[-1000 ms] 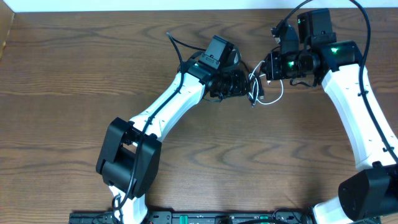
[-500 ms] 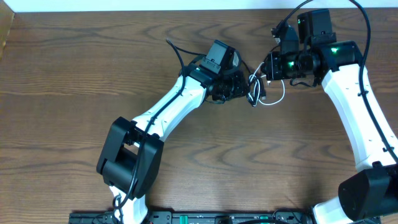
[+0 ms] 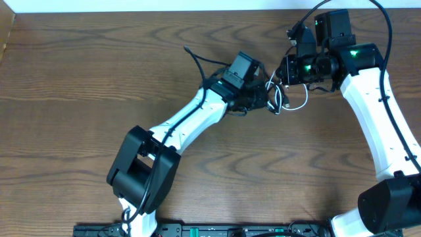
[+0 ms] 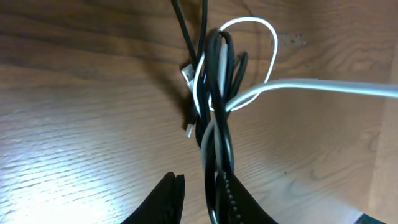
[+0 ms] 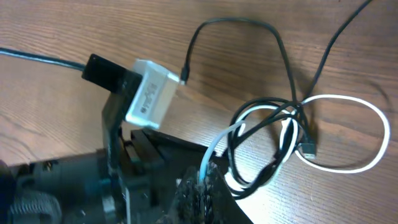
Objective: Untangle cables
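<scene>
**Overhead.** The cables [image 3: 281,99] are hanging as 1 tangle above the table [image 3: 79,79], right at the tips of the left gripper [image 3: 268,102]. The right gripper [image 3: 279,75] is hovering just beside the left gripper, over the far edge of the tangle. 1 white loop is bulging out on the side away from the left gripper.

**Left wrist.** The left gripper's 2 fingers [image 4: 166,200] are standing narrowly apart, with the black cable [image 4: 222,158] running down between them in several strands. The strands are touching 1 finger. A sliver of table is showing before the other, so the jaws are bracketing the cable, not pinching it. The white cable [image 4: 323,88] is stretching taut out of the knot, away from the left gripper, to the frame edge. A small plug [image 4: 186,73] is hanging beside the knot, ahead of the left gripper.

**Right wrist.** The right gripper's jaws are pressing together, pinching the white cable. The tangle is hanging just beyond them, between them and the left gripper.
</scene>
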You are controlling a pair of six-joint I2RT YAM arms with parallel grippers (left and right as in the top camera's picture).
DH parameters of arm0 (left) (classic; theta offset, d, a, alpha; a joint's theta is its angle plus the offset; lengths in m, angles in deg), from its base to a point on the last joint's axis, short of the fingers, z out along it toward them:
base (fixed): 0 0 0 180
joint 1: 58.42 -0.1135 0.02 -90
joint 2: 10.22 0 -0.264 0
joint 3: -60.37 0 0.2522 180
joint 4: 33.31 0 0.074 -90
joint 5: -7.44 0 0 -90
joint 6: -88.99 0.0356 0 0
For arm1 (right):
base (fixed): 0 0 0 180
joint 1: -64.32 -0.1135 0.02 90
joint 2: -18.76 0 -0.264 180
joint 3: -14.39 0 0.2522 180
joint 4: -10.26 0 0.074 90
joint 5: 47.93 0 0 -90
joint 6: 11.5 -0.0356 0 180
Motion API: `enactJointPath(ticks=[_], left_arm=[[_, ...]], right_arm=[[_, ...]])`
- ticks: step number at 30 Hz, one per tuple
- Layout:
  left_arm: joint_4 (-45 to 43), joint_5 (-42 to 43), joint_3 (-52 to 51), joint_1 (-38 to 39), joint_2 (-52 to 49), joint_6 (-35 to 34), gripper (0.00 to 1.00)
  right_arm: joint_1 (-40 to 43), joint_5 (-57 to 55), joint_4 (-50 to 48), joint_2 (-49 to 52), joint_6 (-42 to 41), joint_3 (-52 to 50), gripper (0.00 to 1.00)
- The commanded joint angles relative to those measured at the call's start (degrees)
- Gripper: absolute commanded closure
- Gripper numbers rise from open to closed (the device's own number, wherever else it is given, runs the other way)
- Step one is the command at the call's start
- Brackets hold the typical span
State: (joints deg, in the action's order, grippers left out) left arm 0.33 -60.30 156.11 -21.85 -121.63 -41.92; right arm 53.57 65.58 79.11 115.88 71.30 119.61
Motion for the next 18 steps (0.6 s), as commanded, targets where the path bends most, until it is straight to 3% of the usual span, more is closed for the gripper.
enactJointPath(ticks=[1, 7, 9, 18], left_arm=[[-2.6, -4.6, -0.8, 1.7, -0.7, -1.0, 0.78], [-3.7, -10.2, -0.8, 4.3, -2.6, -5.7, 0.81], [-3.7, -11.4, -0.8, 4.9, -3.5, -7.5, 0.92], [-6.0, -12.8, -0.8, 4.7, -4.6, -8.5, 0.93]], right_arm=[[-0.1, -0.1, 0.2, 0.5, -0.5, 1.0, 0.99], [-0.1, -0.1, 0.6, 0.5, -0.5, 1.0, 0.99], [-0.1, -0.2, 0.7, 0.5, -0.5, 1.0, 0.99], [-0.1, -2.1, 1.3, 0.5, -0.5, 1.0, 0.99]])
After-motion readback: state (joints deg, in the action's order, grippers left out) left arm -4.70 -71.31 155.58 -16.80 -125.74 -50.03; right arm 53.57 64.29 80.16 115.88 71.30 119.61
